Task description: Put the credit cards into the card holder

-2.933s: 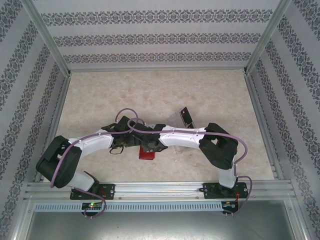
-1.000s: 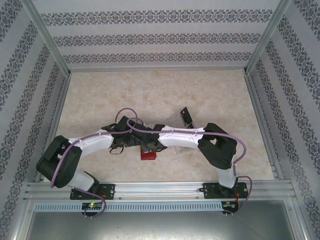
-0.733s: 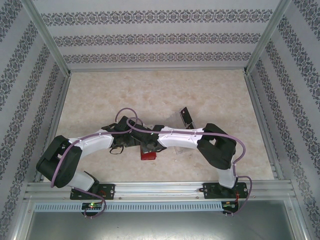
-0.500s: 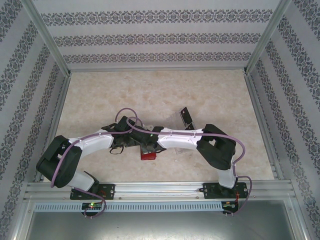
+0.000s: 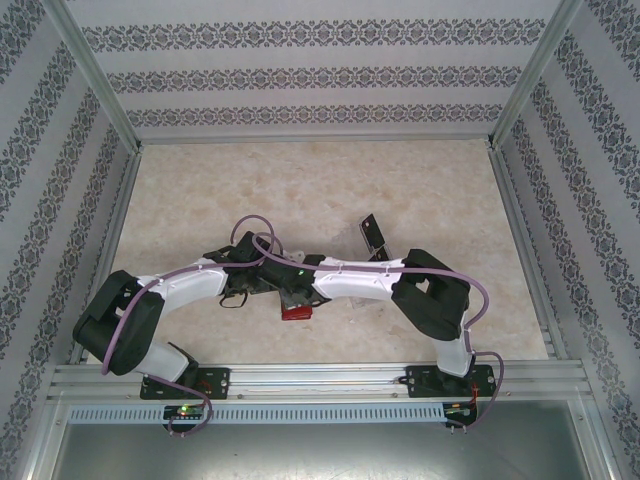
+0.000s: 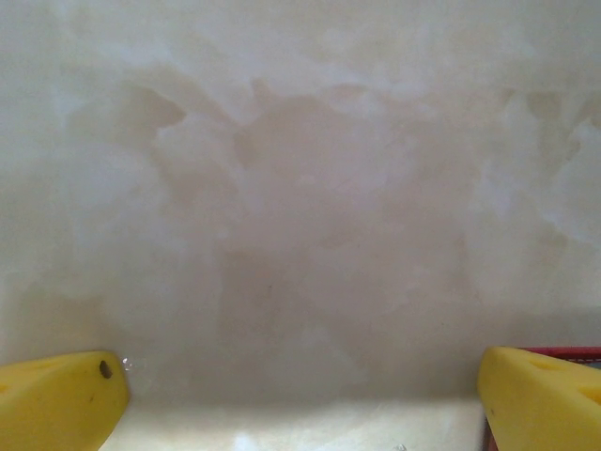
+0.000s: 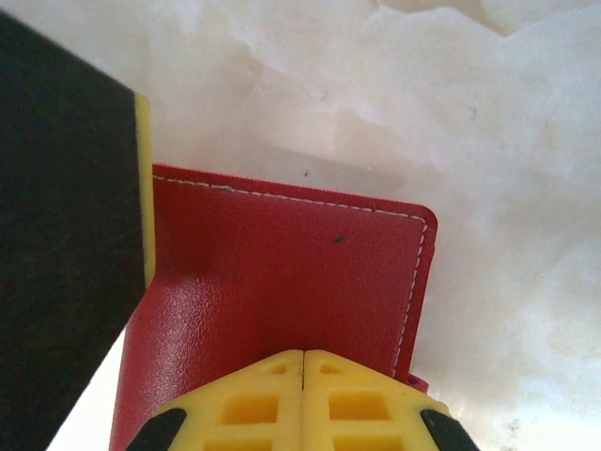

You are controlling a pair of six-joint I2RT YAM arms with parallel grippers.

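The red card holder (image 7: 282, 282) lies open on the table, its stitched edge and rounded corner in the right wrist view. In the top view the card holder (image 5: 296, 312) pokes out beneath the two wrists. My right gripper (image 7: 302, 362) is shut, yellow fingers pressed together with nothing between them, tips right over the red cover. My left gripper (image 6: 299, 376) is open wide just left of the holder, whose red edge (image 6: 563, 352) peeks in by the right finger (image 6: 540, 399). One dark credit card (image 5: 373, 234) stands tilted behind the right forearm.
The left gripper's black and yellow finger (image 7: 56, 235) sits close against the holder's left side. Both forearms cross the middle of the marble-patterned table (image 5: 300, 190). Patterned walls and metal rails (image 5: 310, 380) enclose the table.
The right forearm has slid a little to the left, bringing its shut gripper further over the red holder. The left arm, the holder and the tilted card have stayed put.
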